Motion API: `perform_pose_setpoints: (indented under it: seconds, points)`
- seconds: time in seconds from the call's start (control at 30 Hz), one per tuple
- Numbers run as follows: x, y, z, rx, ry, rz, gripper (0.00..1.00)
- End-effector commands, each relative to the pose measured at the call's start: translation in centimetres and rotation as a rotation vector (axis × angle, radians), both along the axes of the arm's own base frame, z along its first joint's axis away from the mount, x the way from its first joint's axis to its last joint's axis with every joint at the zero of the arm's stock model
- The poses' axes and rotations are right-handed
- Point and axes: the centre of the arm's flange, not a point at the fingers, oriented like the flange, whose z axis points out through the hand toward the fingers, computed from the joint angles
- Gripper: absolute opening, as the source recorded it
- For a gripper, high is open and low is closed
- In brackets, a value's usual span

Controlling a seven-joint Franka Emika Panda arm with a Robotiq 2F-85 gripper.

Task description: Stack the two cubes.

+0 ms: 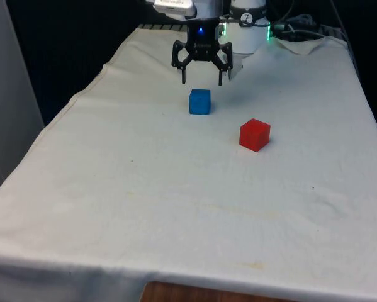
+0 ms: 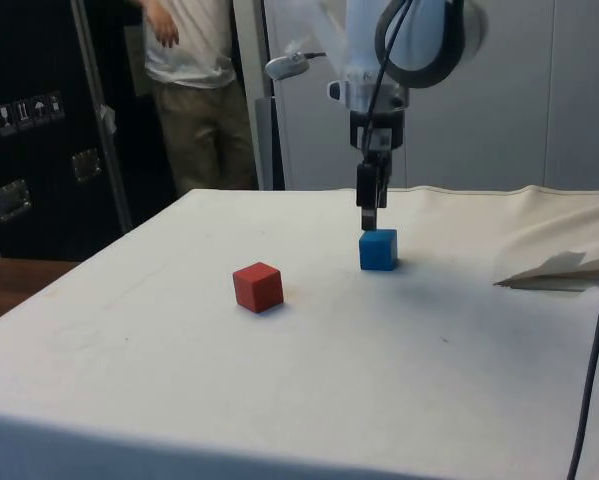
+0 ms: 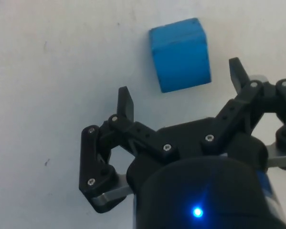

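A blue cube (image 1: pixel 199 101) rests on the white cloth near the far middle of the table, also seen from the side as the blue cube (image 2: pixel 378 250) and from the wrist as the blue cube (image 3: pixel 180 54). My gripper (image 1: pixel 202 80) hangs open just above and slightly behind it, fingers spread wider than the cube and nothing between them. In the side view the gripper (image 2: pixel 370 219) tips end right over the cube's top rear edge. The wrist view shows the gripper (image 3: pixel 181 90) short of the cube's near side. A red cube (image 1: pixel 255 134) lies apart, toward the front view's right; red cube (image 2: pixel 258 287).
A person (image 2: pixel 194 90) stands behind the table's far corner in the side view. A fold of cloth (image 2: pixel 559 270) rises near the robot's base. Cables (image 1: pixel 295 28) lie at the table's far end. The table edge (image 1: pixel 194 277) runs close to the front camera.
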Motion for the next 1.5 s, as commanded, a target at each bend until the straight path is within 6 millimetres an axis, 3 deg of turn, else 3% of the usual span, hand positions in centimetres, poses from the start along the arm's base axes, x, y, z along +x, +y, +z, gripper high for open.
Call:
perform_pose_setpoints:
  seconds: [0.0, 0.43, 1.3, 1.47]
  points:
    - [-0.1, -0.3, 0.1, 0.009, -0.002, 0.000, 1.00]
    - [-0.1, -2.6, -0.6, -0.010, 0.016, -0.015, 1.00]
    - [0.4, -2.9, -1.0, 0.055, 0.041, -0.058, 1.00]
    - [0.6, -2.0, -0.7, 0.071, 0.037, -0.066, 1.00]
